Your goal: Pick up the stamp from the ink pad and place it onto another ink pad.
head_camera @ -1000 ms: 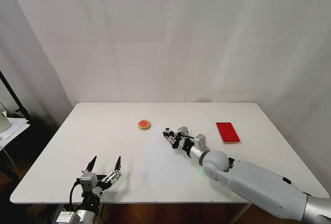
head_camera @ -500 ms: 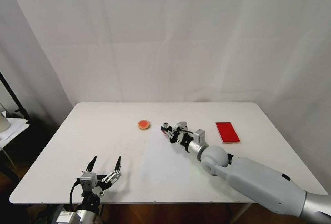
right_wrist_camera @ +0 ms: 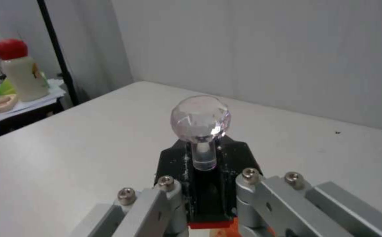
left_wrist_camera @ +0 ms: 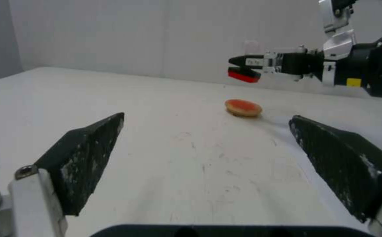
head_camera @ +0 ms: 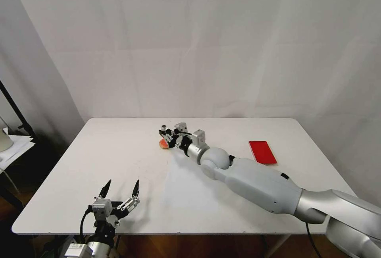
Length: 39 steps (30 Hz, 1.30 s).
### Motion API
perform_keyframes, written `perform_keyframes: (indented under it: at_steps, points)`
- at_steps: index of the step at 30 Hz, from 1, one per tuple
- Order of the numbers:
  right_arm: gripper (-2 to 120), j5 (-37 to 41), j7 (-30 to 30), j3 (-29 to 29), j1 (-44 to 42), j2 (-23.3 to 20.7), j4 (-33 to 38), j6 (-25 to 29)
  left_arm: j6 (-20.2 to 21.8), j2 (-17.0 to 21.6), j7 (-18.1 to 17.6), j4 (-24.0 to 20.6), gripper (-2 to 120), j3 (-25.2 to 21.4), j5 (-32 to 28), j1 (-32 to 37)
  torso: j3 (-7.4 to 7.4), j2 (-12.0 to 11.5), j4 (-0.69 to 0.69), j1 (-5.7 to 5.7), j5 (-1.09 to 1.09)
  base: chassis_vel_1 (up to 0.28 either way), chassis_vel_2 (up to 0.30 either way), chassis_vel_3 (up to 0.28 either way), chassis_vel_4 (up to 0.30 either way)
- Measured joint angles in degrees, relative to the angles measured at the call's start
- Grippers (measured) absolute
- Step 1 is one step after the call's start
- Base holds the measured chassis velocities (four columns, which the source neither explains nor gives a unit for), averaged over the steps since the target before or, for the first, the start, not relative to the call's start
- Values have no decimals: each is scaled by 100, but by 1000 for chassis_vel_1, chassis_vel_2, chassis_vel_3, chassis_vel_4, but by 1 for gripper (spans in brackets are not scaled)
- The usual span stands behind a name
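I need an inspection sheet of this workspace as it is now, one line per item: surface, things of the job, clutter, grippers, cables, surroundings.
Surface: white table, faint scuff marks near the front.
Stamp: stamp held in the right gripper, clear knob up, red underside showing; it is above the round ink pad, not touching it.
Rectangular ink pad: red pad flat near the table's right side, nothing on it.
Clutter: white sheet of paper flat on the table.
Left gripper: left gripper open, over the front edge, holding nothing.
Cables: black cable by the left wrist.
Surroundings: white backdrop; side shelf with a red-capped bottle.
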Motion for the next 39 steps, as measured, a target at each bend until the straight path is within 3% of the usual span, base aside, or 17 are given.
perform_keyframes:
  at_steps: [28,39]
  points:
    - [10,-189,-147,105,-220,203,-697,98,0,0,0,0,100,0,0,0,0,0,-2,-1,2,0,0,0,0]
    - [49,-205,-149,102,-221,189,-654,84,0,0,0,0,100,0,0,0,0,0,-1,0,1,0,0,0,0]
